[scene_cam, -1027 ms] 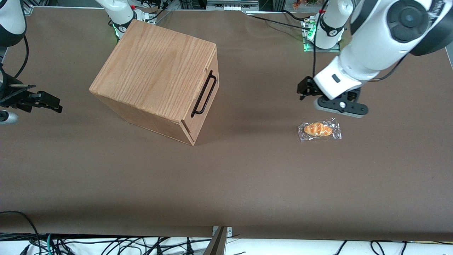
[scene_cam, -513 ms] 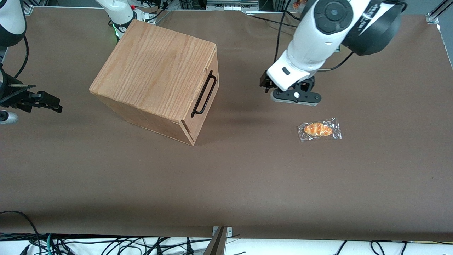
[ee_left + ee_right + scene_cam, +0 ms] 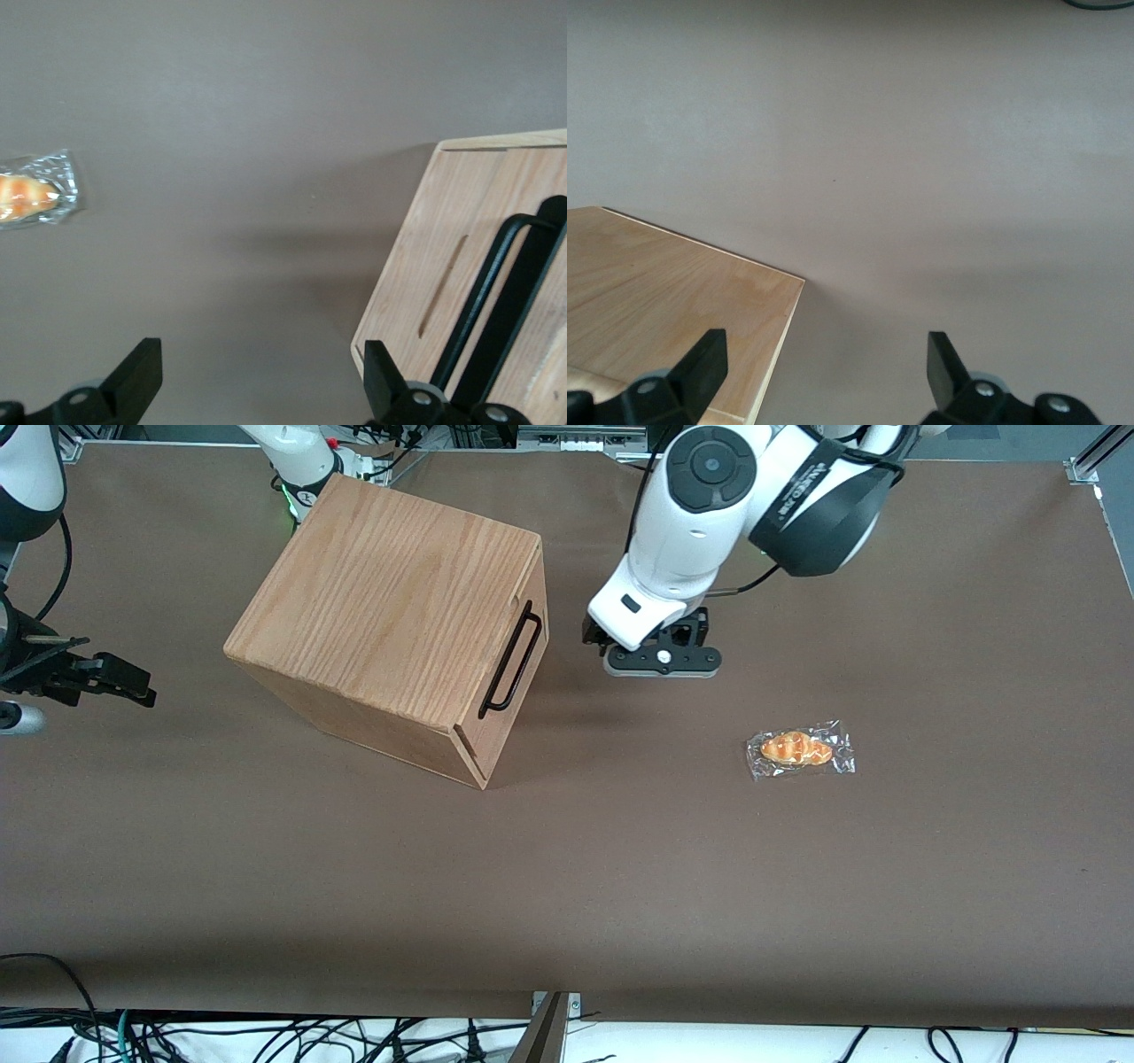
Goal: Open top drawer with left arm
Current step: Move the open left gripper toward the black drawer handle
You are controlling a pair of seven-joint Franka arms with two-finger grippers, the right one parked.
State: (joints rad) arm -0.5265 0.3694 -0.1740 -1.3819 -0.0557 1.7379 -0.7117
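Observation:
The oak-grain cabinet (image 3: 390,602) stands on the brown table, turned at an angle. Its top drawer (image 3: 533,657) is shut, with the long black wire handle (image 3: 511,660) across its front. My left arm (image 3: 700,487) reaches in from the working arm's end, and my gripper (image 3: 660,662) hangs in front of the drawer, a short gap away from the handle. The left wrist view shows the drawer front (image 3: 416,274) and the handle (image 3: 496,301) close beside one finger. My gripper (image 3: 261,359) is open and holds nothing.
A wrapped bread roll (image 3: 800,750) lies on the table toward the working arm's end, nearer the front camera than the gripper; the wrist view catches the roll (image 3: 35,193) too. The brown table (image 3: 620,850) stretches wide in front of the cabinet.
My left arm has swung from the working arm's end toward the cabinet, passing the bread roll. The gripper now hangs just in front of the drawer. The drawer has not moved.

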